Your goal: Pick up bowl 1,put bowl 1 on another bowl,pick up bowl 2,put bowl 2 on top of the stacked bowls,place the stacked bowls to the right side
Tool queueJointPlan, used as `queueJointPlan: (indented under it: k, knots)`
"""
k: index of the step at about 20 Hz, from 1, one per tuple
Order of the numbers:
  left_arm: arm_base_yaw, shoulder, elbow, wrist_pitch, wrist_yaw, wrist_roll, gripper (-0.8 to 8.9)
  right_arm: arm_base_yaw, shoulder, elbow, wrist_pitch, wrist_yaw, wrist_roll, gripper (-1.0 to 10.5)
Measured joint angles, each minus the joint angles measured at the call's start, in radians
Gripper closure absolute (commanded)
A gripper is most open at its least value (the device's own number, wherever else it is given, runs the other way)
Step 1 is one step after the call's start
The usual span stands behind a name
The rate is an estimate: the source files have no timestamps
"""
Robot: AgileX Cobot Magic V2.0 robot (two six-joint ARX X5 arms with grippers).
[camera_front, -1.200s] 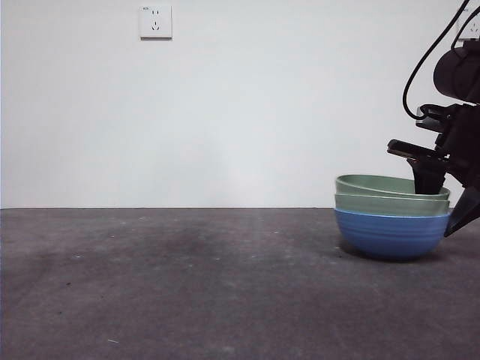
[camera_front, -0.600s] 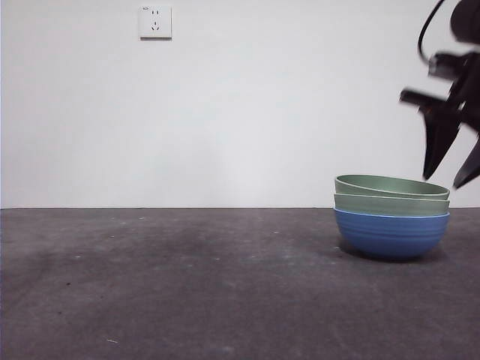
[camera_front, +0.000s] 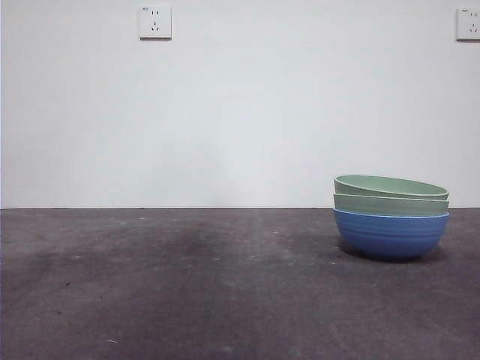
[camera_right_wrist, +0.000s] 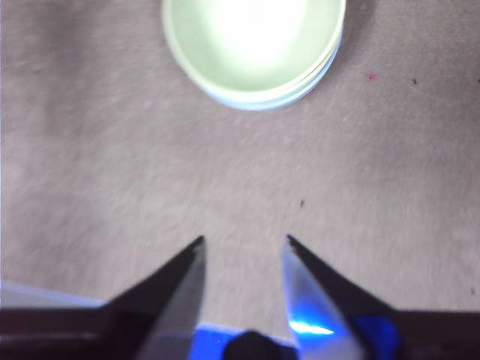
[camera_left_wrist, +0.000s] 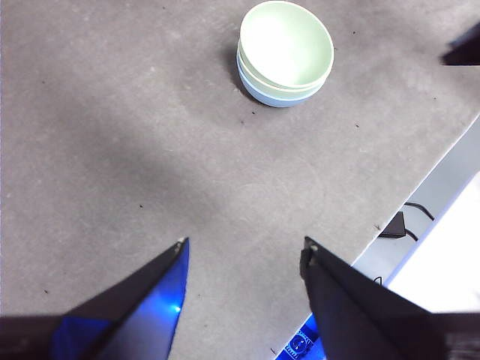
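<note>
Right gripper (camera_right_wrist: 244, 240): two black jaws spread apart, nothing between them, above bare table, clear of the bowls; right wrist view is slightly blurred. Left gripper (camera_left_wrist: 244, 244): black jaws spread wide, empty, well apart from the bowls, near the table edge, where a black cable and a white floor strip show past it. Neither arm shows in the front view.

The stacked bowls (camera_front: 391, 216): three same-sized ribbed round bowls nested, standing on the dark grey textured table (camera_front: 187, 285) at the right side in the front view. Bottom is the round blue bowl with faint horizontal ribs (camera_front: 391, 236), resting upright on the table. Inside it sits a pale green bowl (camera_front: 390, 204), only its rim band visible. On top is a second pale green bowl (camera_front: 390, 186), rim slightly tilted, higher on the left in the front view. From the wrist views the top bowl's inside is empty and pale; blue barely visible under it (camera_left_wrist: 274, 96).

Behind: plain white wall (camera_front: 240, 112) with a white socket plate (camera_front: 155, 22) upper left and another socket plate (camera_front: 468, 23) at the top right edge.
</note>
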Motion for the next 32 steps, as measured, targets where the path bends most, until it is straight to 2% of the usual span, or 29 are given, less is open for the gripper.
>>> queueJointPlan:
  k: [1,2,21,23,25,27,30,32]
  knots:
    - [0.000,0.000,0.000,-0.002,0.000,0.002,6.80,0.007,-0.030,0.000,-0.018,0.000,-0.001,9.5]
    - [0.000,0.000,0.000,-0.003,0.000,0.003,8.11,0.011,-0.053,0.000,-0.027,0.000,-0.002,9.6]
    - [0.000,0.000,0.000,-0.008,0.000,0.010,8.17,0.011,-0.085,0.000,-0.045,0.003,-0.003,9.4]
    - [0.005,-0.010,0.000,0.002,-0.019,0.036,8.17,0.011,-0.084,0.000,-0.045,0.003,-0.003,9.4]
    - [0.050,-0.052,-0.004,0.107,-0.058,0.088,8.17,0.011,-0.085,0.000,-0.045,0.003,-0.003,9.4]
    - [0.130,-0.116,-0.005,0.277,-0.064,0.130,8.17,0.010,-0.085,0.000,-0.045,0.003,-0.003,9.4]
    - [0.274,-0.235,-0.024,0.477,-0.001,0.157,8.17,0.010,-0.085,0.000,-0.045,0.003,-0.003,9.4]
    - [0.373,-0.323,-0.109,0.580,0.005,0.161,8.17,0.010,-0.085,0.000,-0.045,0.003,-0.003,9.4]
